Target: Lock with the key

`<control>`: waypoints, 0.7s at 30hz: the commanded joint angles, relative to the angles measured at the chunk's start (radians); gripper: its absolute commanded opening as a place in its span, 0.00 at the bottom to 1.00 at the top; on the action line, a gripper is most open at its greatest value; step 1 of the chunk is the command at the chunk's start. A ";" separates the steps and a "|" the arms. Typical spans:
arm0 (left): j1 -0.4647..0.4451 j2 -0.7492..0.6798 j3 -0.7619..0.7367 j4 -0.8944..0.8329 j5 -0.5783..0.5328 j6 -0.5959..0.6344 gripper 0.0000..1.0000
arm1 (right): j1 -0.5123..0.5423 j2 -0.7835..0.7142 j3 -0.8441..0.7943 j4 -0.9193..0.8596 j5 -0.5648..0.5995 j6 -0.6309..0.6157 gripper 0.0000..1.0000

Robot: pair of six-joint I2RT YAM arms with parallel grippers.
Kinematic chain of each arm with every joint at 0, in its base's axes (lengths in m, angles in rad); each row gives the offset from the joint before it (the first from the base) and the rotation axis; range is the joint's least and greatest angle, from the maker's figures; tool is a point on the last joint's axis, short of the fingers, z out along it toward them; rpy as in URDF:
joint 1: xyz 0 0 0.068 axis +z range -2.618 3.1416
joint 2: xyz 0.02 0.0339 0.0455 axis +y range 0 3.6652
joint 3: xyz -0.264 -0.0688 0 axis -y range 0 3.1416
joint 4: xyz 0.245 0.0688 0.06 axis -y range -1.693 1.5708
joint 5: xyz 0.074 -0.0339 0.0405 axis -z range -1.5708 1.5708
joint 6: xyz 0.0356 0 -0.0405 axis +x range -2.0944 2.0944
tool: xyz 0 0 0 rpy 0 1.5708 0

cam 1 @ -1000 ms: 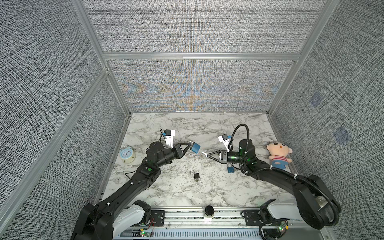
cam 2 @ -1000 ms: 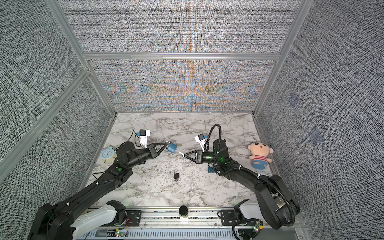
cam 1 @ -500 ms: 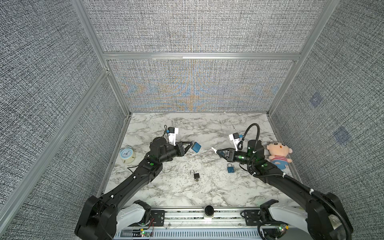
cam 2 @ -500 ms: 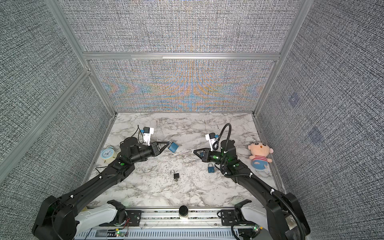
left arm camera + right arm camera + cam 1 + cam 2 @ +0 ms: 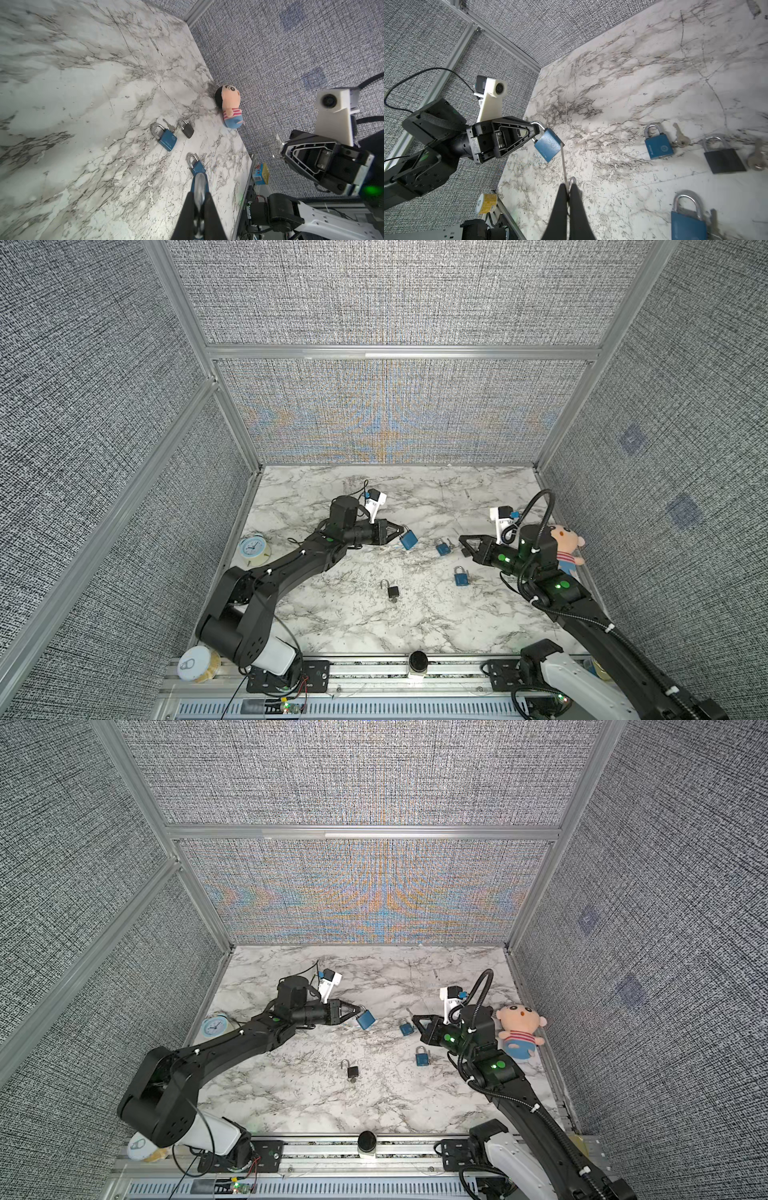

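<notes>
Just left of centre in both top views, the left tool is pinched tight on the silver shackle of a blue padlock. This padlock hangs tilted, clear of the marble table, with its square blue body toward the frame's right. Whether the shackle is latched cannot be told. Right of centre, the right tool is clamped on a thin silver key, gripped at its ring end with the blade pointing toward the padlock. A clear gap separates key and padlock in both top views. A second blue padlock and a third blue padlock lie on the table between the tools. A black padlock with its shackle swung open lies lower, near the middle.
</notes>
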 commanded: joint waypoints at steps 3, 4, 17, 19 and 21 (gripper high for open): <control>-0.039 0.128 0.129 -0.097 0.088 0.114 0.00 | -0.004 -0.020 0.012 -0.131 0.069 -0.024 0.00; -0.047 0.154 0.154 -0.117 0.095 0.131 0.00 | -0.006 -0.024 0.012 -0.134 0.072 -0.025 0.00; -0.061 0.406 0.354 -0.229 0.150 0.195 0.00 | -0.013 -0.014 0.011 -0.135 0.066 -0.030 0.00; -0.061 0.431 0.386 -0.261 0.147 0.208 0.00 | -0.013 -0.009 0.008 -0.133 0.068 -0.031 0.00; -0.061 0.477 0.402 -0.265 0.143 0.204 0.00 | -0.013 -0.005 0.002 -0.127 0.065 -0.029 0.00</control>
